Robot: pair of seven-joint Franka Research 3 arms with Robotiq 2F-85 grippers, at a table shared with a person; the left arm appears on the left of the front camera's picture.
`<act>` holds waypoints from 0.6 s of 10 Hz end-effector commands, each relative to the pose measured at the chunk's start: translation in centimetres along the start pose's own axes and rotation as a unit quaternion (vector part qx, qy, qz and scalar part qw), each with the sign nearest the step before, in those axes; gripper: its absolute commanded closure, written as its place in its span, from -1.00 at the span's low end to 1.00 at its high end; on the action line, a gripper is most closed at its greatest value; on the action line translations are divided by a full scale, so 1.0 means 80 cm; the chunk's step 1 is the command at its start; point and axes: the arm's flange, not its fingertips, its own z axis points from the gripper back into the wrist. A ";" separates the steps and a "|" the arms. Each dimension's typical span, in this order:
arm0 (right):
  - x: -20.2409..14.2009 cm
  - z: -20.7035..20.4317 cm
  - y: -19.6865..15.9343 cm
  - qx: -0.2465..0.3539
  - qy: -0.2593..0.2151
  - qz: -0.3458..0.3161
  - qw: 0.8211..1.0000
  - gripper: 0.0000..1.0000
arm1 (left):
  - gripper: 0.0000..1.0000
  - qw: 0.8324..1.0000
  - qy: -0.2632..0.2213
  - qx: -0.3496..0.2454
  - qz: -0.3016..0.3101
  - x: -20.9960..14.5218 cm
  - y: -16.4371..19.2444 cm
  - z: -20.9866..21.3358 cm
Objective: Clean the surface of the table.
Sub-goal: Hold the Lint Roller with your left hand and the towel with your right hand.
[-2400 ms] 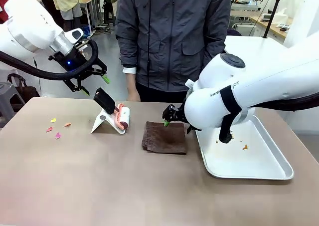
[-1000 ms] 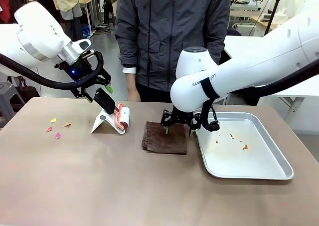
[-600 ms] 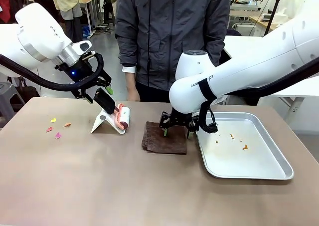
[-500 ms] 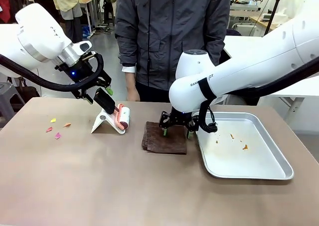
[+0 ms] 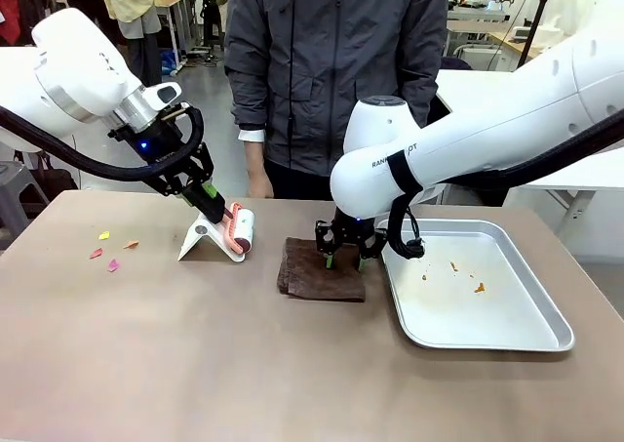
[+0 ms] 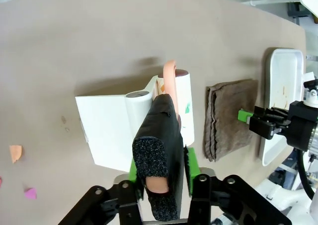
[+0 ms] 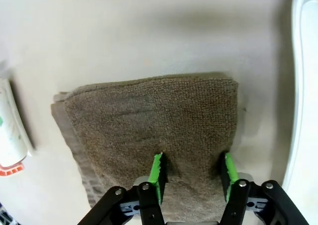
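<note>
Both grippers have narrowed: the left gripper [image 5: 200, 190] clamps the black handle [image 6: 161, 135] of the pink-and-white lint roller [image 5: 239, 229], which runs out along its fingers, the right gripper [image 5: 343, 260] stands half-spread on the folded brown cloth [image 5: 317, 276], and the brownish-tan table [image 5: 244, 364] beneath them carries coloured paper scraps [image 5: 109, 252] nearer the left one.

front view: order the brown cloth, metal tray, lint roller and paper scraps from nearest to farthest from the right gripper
1. brown cloth, directly under the right gripper.
2. metal tray, close by on the gripper's right.
3. lint roller, farther off to the left.
4. paper scraps, far left, well past the roller.
</note>
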 end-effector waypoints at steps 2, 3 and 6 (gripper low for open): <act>0.005 -0.012 0.007 0.006 0.013 0.003 1.000 0.92 | 1.00 1.000 -0.003 -0.012 -0.009 -0.004 0.007 0.002; 0.004 -0.013 0.006 0.006 0.015 0.002 1.000 1.00 | 1.00 1.000 -0.006 -0.013 -0.009 -0.005 0.008 0.003; 0.003 -0.015 0.006 0.008 0.016 0.000 1.000 1.00 | 1.00 1.000 -0.009 -0.016 -0.009 -0.005 0.007 0.005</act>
